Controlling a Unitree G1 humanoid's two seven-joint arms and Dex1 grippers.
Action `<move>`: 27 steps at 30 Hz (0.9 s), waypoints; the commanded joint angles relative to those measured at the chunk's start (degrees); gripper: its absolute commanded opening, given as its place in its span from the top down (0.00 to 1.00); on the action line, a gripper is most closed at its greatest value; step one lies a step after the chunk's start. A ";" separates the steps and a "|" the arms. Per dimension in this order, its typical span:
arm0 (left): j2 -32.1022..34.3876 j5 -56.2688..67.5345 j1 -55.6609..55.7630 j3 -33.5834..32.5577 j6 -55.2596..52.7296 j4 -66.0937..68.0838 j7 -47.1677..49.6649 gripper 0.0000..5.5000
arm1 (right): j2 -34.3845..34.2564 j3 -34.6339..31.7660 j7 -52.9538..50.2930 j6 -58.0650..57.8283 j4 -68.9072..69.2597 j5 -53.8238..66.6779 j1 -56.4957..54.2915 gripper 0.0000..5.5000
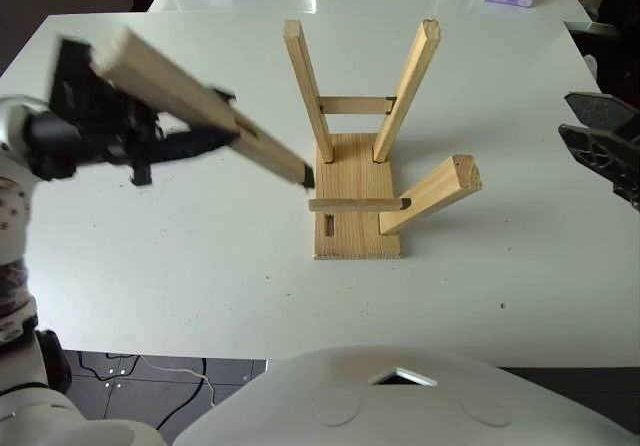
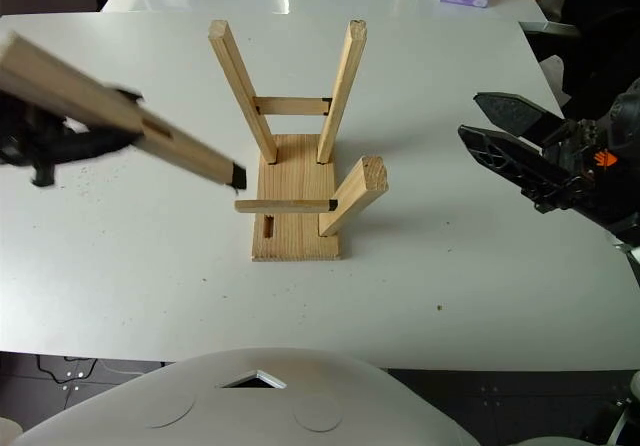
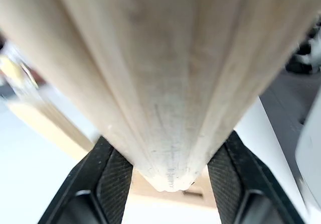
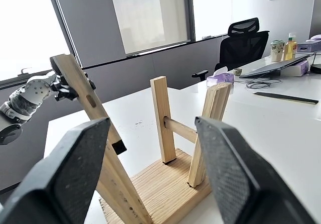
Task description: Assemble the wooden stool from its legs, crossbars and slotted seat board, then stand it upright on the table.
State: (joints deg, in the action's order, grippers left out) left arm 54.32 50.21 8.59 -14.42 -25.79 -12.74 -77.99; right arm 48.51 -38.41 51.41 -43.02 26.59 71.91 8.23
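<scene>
Left gripper (image 1: 130, 131) clamped on a loose leg (image 1: 200, 106), held slanted above the table (image 1: 180, 266). Dark-tipped lower end just beside the near crossbar (image 1: 355, 205). Seat board (image 1: 355, 236) flat on the table. Two far legs (image 1: 306, 86) standing in it, joined by the far crossbar (image 1: 352, 105). Third leg (image 1: 435, 194) leaning at the near right. Right gripper (image 2: 495, 126) spread, empty, well right of the board.

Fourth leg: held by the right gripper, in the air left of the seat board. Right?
No: the left gripper holds the fourth leg, in the air left of the seat board. The left eye view shows it; the right gripper is open and empty.
</scene>
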 commanded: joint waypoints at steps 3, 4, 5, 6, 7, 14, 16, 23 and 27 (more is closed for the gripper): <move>-5.30 -0.51 -4.57 2.03 1.51 -6.40 0.72 0.63 | 0.69 2.38 0.29 0.43 -0.75 -1.10 -2.80 0.43; -5.81 -1.19 -5.31 2.09 1.92 -6.73 0.96 0.63 | 1.03 2.74 0.62 0.43 -1.03 -1.44 -3.14 0.43; -6.15 -1.96 -6.16 2.22 2.46 -7.09 0.96 0.63 | 1.28 2.98 0.97 0.42 -1.29 -1.67 -3.39 0.43; -6.52 -2.97 -7.04 2.57 3.14 -7.45 1.12 0.63 | 1.50 3.13 1.39 0.34 -1.57 -1.84 -3.66 0.43; -6.86 -4.09 -7.84 3.07 3.97 -7.71 1.21 0.63 | 1.67 3.24 1.67 0.28 -1.80 -2.00 -3.91 0.43; -10.39 -9.59 -7.05 6.78 7.51 -5.89 3.77 0.63 | 1.45 5.48 2.63 1.03 -1.57 -4.39 -4.25 0.43; -11.25 -10.77 -7.00 7.55 8.32 -5.31 4.06 0.63 | 1.20 5.71 2.76 1.23 -1.59 -4.75 -4.20 0.43; -11.55 -16.02 -8.20 11.20 12.28 -4.67 3.51 0.63 | 0.64 6.66 2.93 1.91 -1.22 -5.99 -4.17 0.43; -10.79 -18.86 -8.03 12.28 14.96 -2.85 4.26 0.63 | 0.50 6.95 3.26 2.40 -0.95 -6.89 -3.66 0.43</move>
State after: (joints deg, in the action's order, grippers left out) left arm 42.30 35.86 1.03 -3.78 -10.61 -17.27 -74.48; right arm 49.27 -31.69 54.34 -41.07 24.96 66.10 4.72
